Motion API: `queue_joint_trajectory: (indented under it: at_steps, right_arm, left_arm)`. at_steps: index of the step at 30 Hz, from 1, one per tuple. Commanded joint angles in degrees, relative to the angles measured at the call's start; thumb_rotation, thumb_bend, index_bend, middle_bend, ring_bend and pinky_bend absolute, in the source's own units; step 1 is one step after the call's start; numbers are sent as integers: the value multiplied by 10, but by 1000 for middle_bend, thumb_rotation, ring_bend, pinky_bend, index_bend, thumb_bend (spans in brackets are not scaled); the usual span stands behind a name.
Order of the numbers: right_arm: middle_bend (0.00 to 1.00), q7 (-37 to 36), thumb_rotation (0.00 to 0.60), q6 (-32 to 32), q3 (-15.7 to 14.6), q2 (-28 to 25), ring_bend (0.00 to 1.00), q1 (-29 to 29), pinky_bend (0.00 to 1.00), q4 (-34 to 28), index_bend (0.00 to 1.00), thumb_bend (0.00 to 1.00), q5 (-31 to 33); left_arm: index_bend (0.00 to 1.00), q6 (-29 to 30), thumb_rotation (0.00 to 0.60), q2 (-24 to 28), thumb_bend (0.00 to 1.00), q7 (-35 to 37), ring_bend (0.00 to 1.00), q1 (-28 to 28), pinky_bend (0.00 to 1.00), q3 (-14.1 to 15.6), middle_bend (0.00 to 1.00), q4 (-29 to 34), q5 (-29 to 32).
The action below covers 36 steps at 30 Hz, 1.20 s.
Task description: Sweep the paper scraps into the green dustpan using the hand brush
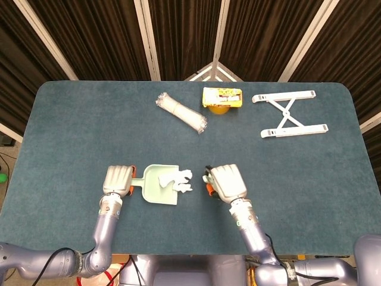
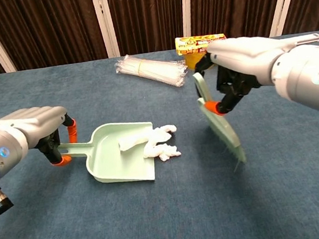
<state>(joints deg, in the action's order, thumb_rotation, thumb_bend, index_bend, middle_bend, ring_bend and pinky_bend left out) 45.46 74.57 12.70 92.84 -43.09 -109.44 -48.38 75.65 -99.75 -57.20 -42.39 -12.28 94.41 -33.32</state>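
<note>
White paper scraps (image 2: 153,141) lie near the middle of the table, at the front lip of the green dustpan (image 2: 121,159): one crumpled strip reaches over the lip into the pan, and a smaller clump sits on the cloth just right of it. The pan rests flat with its mouth facing right. Its handle points left, where the left hand (image 2: 35,128) wraps its fingers around it.

Just right of the scraps, the right hand (image 2: 240,66) grips the hand brush (image 2: 221,124) by its handle, fingers curled tight; the brush hangs tilted, bristles down and close to the cloth, apart from the paper. A narrow strip of bare cloth separates bristles and scraps.

The blue-green table (image 1: 65,119) has broad open cloth to the near side, far left and right; both hands work well inside its edges.

Toward the far edge lie a clear-wrapped bundle of pale sticks (image 1: 181,112), a yellow container (image 1: 222,98) with a printed lid whose writing is too small to read, and a white folding stand (image 1: 290,114) at far right.
</note>
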Motion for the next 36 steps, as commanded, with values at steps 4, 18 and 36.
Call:
queue_joint_trajectory:
  at_steps: [4, 18, 36]
  right_arm:
    - [978, 14, 600, 9, 24, 25, 1000, -18, 839, -17, 673, 533, 29]
    - [978, 20, 600, 17, 66, 26, 1000, -51, 839, -78, 673, 533, 72]
    - [977, -3, 600, 49, 89, -31, 1000, -49, 839, -82, 675, 533, 109]
  left_arm:
    - [702, -1, 600, -12, 576, -2, 1000, -7, 1000, 1, 1000, -6, 4]
    - [702, -1, 600, -26, 581, 0, 1000, -17, 1000, -1, 1000, -18, 9]
    - [705, 32, 600, -8, 581, -59, 1000, -38, 1000, -16, 1000, 29, 54]
